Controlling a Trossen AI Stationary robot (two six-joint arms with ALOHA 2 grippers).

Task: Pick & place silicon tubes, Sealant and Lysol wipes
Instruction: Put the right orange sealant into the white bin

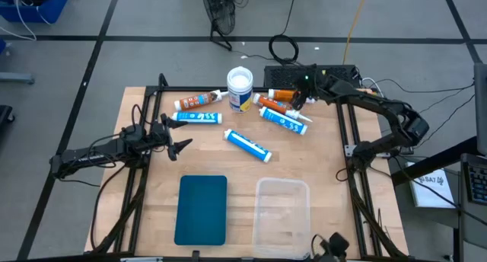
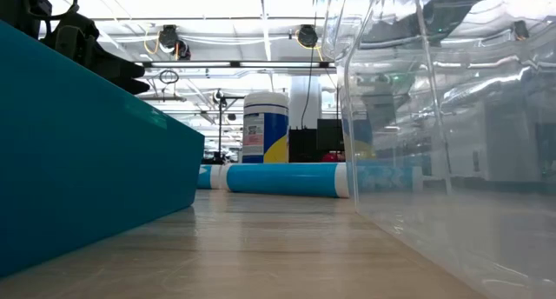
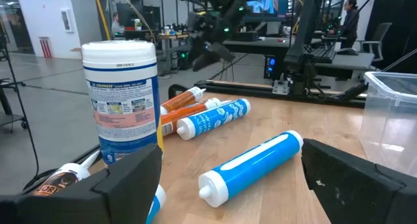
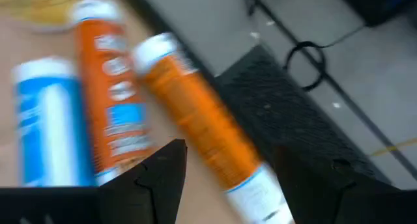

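Overhead, I am seeing the left gripper sitting left of centre with its fingers spread and nothing between them, aimed toward a blue tube lying alone mid-table. The Lysol wipes are standing upright near the top centre, beside an orange tube and a second blue tube. The right gripper is hanging at the upper right over two orange tubes and a third blue tube. A teal bin and a clear bin are lying along the bottom.

Low view: I am looking between the teal bin on the left and the clear bin on the right; the blue tube is lying across the middle, the wipes canister behind it.

Left wrist: the canister is standing at upper left, the lone blue tube at centre.

Right wrist: the fingers are standing half apart above the orange tubes; they are not pinching one.
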